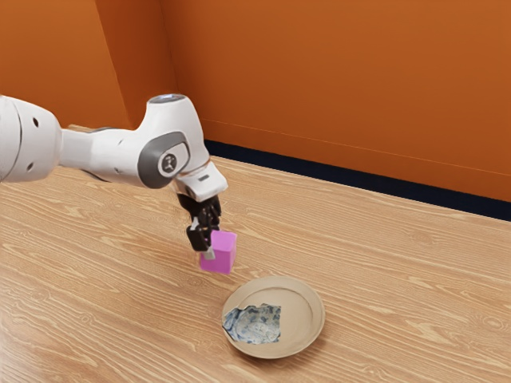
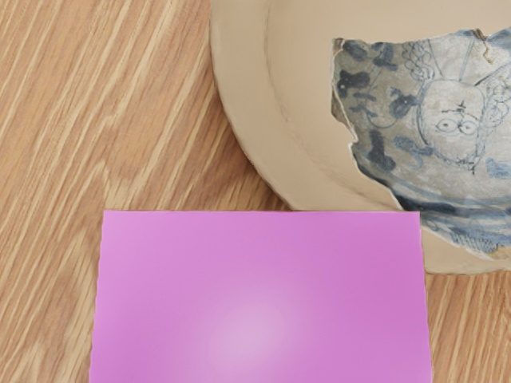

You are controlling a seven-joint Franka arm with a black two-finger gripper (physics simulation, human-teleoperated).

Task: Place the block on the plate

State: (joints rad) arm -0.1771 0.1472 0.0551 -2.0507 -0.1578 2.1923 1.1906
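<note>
A black gripper (image 1: pixel 211 246) grasps the pink block (image 1: pixel 223 254) beyond the plate (image 1: pixel 302 313), toward eleven o'clock in the exterior view; pickup seems done, with moving over, lowering and release left.

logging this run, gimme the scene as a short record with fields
block: pink, at the gripper, not on the plate
plate: round, beige, on the table
patterned patch: blue and grey, jagged edge, within the plate's outline
table: light wood grain
wall: orange, dark strip along its base
grip on block: holding
</note>
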